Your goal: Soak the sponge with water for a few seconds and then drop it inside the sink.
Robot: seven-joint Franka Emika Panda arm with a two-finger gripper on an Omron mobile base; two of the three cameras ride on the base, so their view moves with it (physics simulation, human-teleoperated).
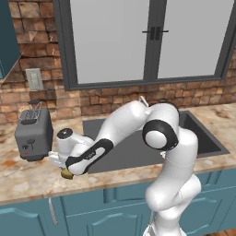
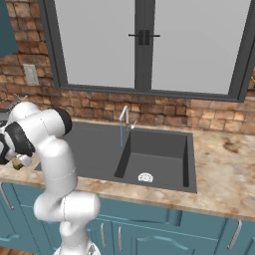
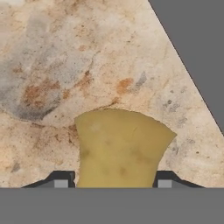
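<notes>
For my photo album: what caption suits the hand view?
Hand straddling a yellow sponge on the counter beside the sink.

Toaster point(image 1: 33, 133) close beside (left)

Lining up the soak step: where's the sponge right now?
The sponge lies on the marbled counter between the gripper's fingertips, left of the sink. In the left base view it sits near the counter's front edge, right of the toaster.

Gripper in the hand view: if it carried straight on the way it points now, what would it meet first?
The sponge: it sits right between the finger tips of the gripper, filling the gap. Just beyond it lies the counter, apparently directly under the sponge, though the depth is hard to judge.
</notes>
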